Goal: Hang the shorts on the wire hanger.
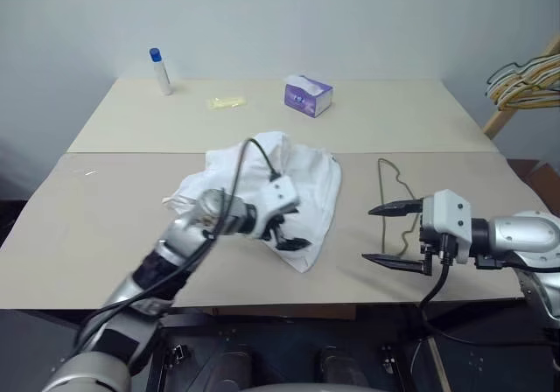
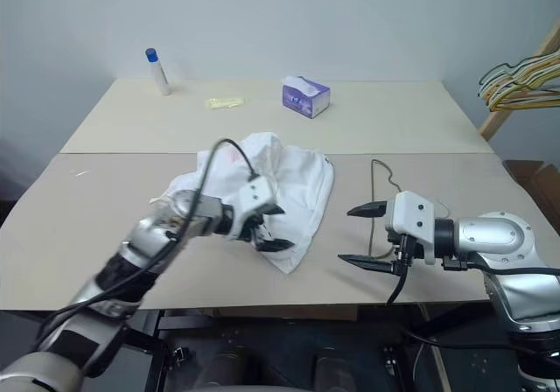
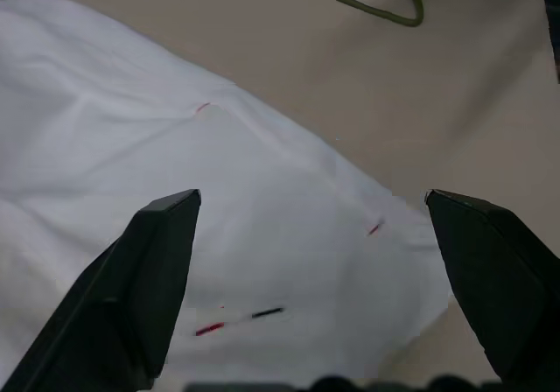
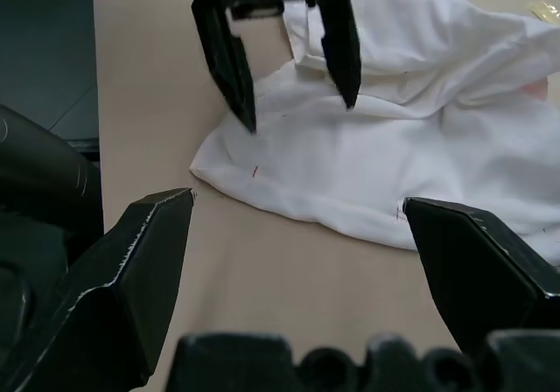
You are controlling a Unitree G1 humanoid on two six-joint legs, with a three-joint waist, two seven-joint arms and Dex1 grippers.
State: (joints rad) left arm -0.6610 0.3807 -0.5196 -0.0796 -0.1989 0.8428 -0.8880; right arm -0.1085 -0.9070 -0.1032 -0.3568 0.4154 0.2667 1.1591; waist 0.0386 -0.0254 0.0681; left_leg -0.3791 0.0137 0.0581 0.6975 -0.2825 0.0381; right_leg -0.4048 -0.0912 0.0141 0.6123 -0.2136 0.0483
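The white shorts [image 1: 289, 178] lie crumpled in the middle of the table. My left gripper [image 1: 290, 232] hangs open just over their near corner, with nothing between its fingers; the right wrist view shows it [image 4: 299, 116] above the cloth's edge. In the left wrist view the cloth [image 3: 219, 191] lies under the spread jaws. The thin dark wire hanger [image 1: 386, 175] lies flat to the right of the shorts, its near part hidden behind my right gripper [image 1: 378, 233]. That gripper is open, empty, and points left toward the shorts.
A purple tissue box [image 1: 308, 95], a white bottle with a blue cap [image 1: 160, 71] and a small yellowish item [image 1: 226, 102] stand at the back of the table [image 1: 105, 226]. A bunch of yellow and pale hangers [image 1: 525, 84] hangs at the far right.
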